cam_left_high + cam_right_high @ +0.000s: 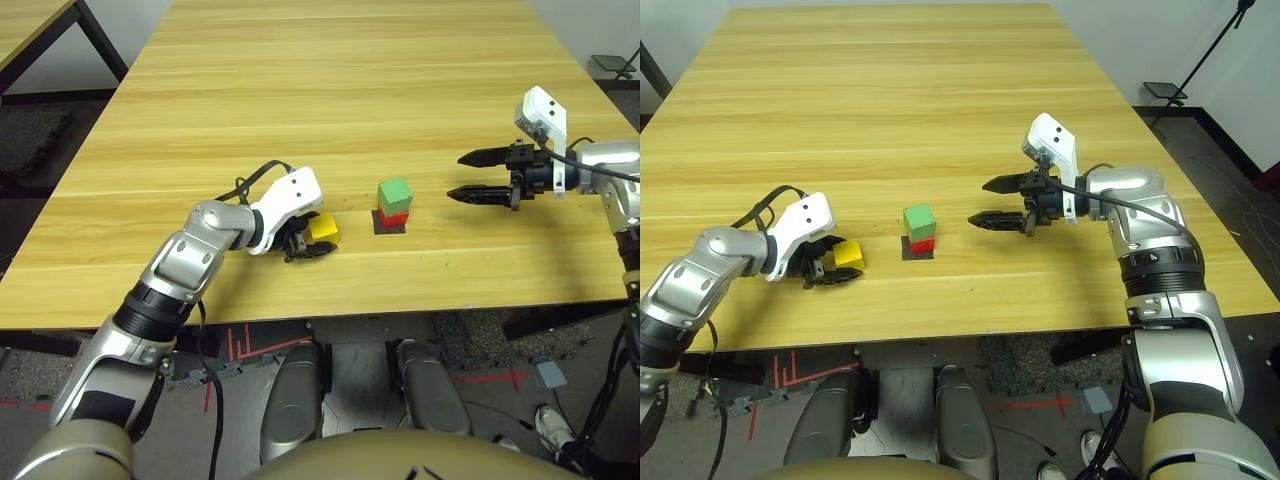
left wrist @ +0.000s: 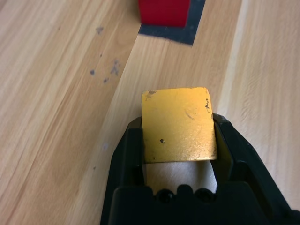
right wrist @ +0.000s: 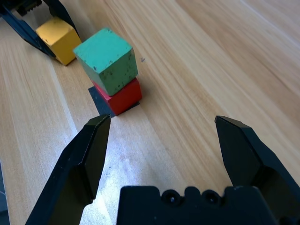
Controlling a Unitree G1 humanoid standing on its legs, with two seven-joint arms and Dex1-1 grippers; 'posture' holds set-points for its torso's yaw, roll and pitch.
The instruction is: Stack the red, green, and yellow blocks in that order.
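Green on red, yellow apart

The green block [image 1: 396,193] sits slightly twisted atop the red block [image 1: 393,216], which rests on the surface [image 1: 330,90]. The yellow block [image 1: 322,229] lies nearby to their left, upright on the wood.

1. Your left arm reaches forward over the near part of the table, forearm angled inward, wrist low.
2. Your left gripper [image 1: 312,243] sits at table level, its two black fingers [image 2: 126,154] closed against a block's sides; whether it is lifted I cannot tell.
3. Your right arm bends inward, forearm level above the table.
4. Your right gripper [image 1: 992,203] points toward the centre, fingers spread wide, holding nothing.
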